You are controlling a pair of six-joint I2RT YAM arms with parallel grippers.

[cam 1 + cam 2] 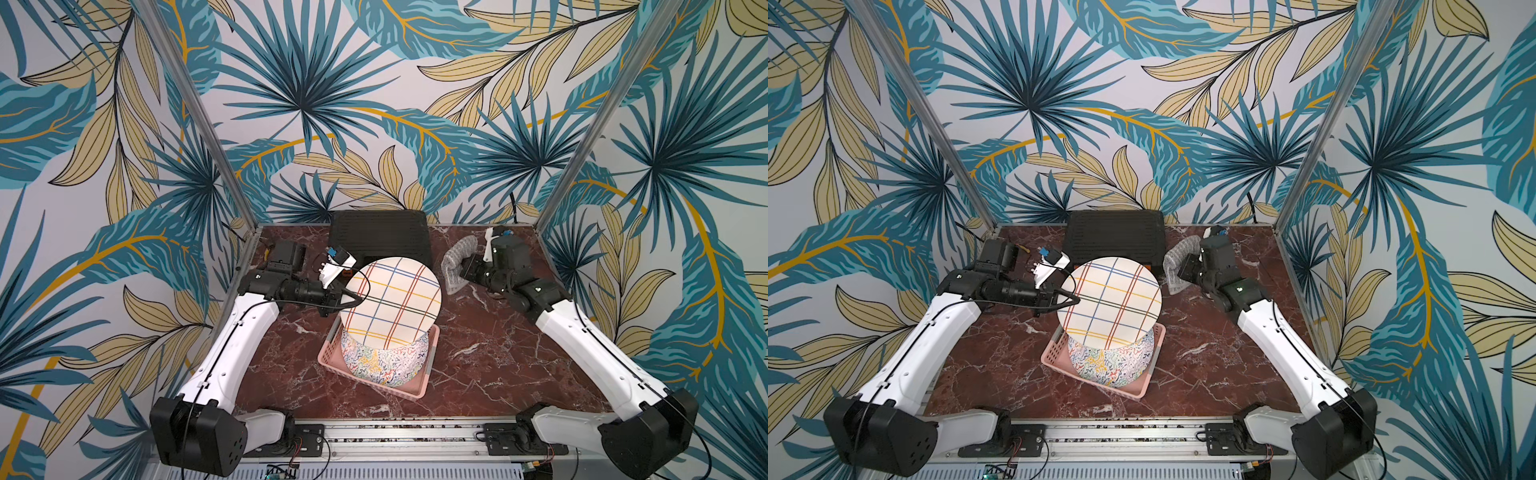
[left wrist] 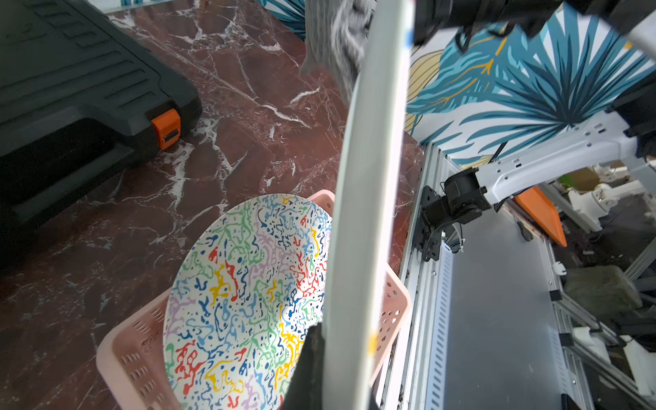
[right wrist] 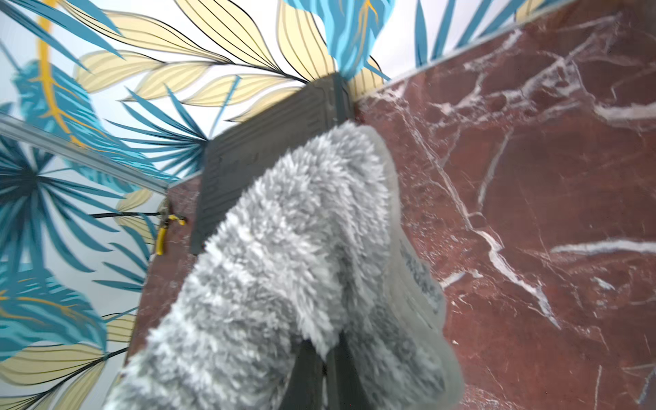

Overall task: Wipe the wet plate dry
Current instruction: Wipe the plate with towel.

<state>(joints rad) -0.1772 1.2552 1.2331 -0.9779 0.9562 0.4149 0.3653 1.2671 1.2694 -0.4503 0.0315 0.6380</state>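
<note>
Grey fluffy cloth [image 1: 454, 266] is hanging clamped in my right pincer [image 1: 463, 272], just beside the plate [image 1: 392, 305]. My left pincer [image 1: 341, 300] is gripping that plate by its rim and holding it raised over the basket [image 1: 419, 388] on the bench [image 1: 478, 374]. I am judging that wiping is only about to start, and the next move is calling for laying the cloth on the checked face while the left grip is bracing it. Being round, the plate is showing no long axis; its face is tilting up and toward the front, the held diameter running from pincer toward cloth.
</note>
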